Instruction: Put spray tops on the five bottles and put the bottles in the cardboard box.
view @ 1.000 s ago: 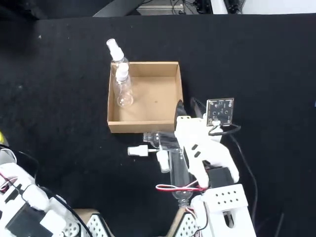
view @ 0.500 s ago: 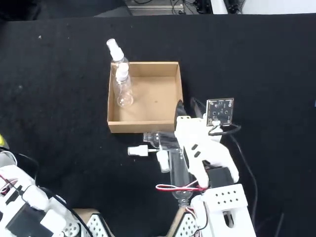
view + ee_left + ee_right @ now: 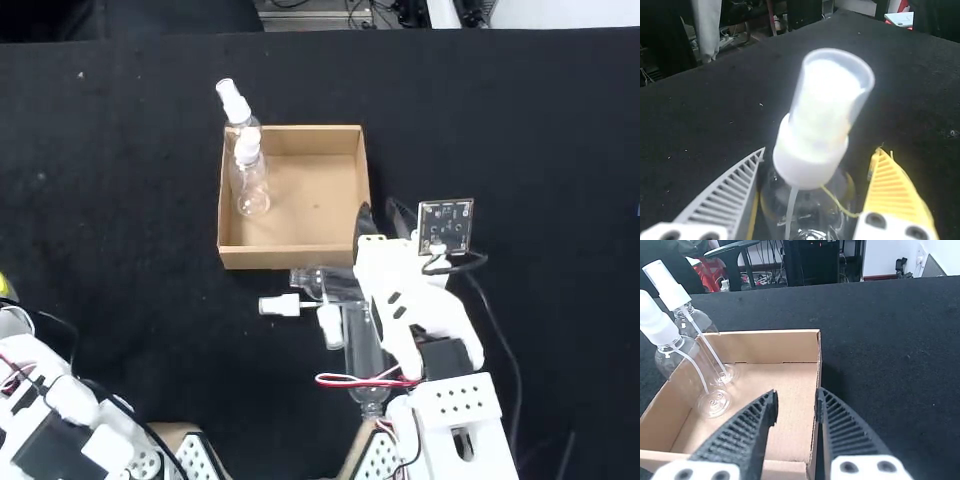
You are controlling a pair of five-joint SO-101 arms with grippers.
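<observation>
Between the fingers of the left gripper (image 3: 821, 152) a bottle (image 3: 805, 212) with a spray top (image 3: 822, 115) sits clamped. The right gripper (image 3: 796, 395), slightly apart and empty, hangs over the cardboard box (image 3: 290, 257), which holds two other bottles (image 3: 248, 180).

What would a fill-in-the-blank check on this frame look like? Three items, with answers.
The cardboard box holds ___ upright bottles. The left gripper grips a bottle topped with a white ___. The right gripper, over the box's rim, has its fingers ___ and empty.
Missing words: two; spray top; open.
</observation>
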